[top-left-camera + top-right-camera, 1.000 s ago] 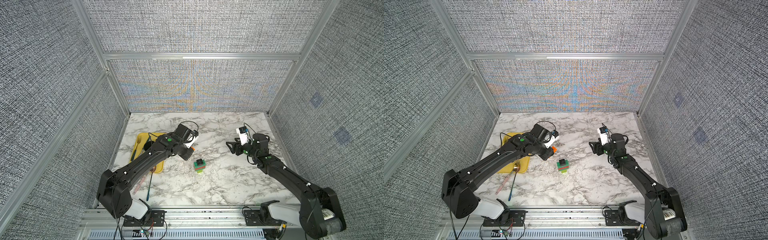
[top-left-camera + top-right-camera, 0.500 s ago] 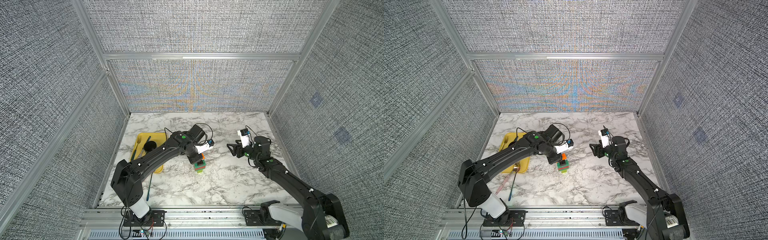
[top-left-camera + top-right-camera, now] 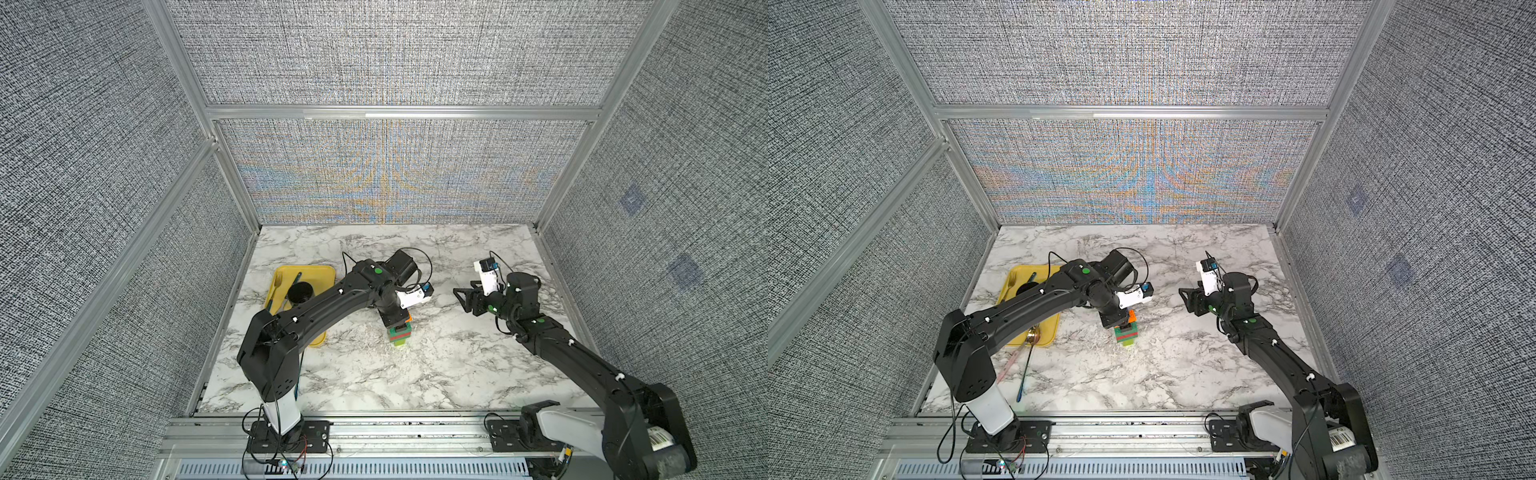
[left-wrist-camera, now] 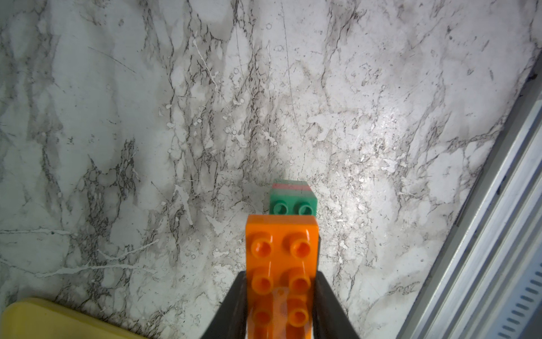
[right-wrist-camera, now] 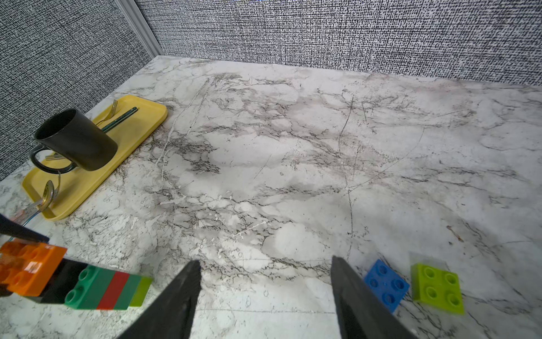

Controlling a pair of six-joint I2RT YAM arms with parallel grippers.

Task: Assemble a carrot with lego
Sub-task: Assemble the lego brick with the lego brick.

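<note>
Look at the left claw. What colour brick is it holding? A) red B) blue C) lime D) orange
D: the left claw is shut on the orange brick, held just above the green and red stack on the table.

The left arm (image 3: 332, 303) reaches toward the middle, its left gripper (image 4: 281, 305) pointing down, jaws clamped. The right gripper (image 5: 264, 296) is held up with jaws apart.

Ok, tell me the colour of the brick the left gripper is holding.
Orange. The brick shows best in the left wrist view, clamped in the left gripper.
</note>
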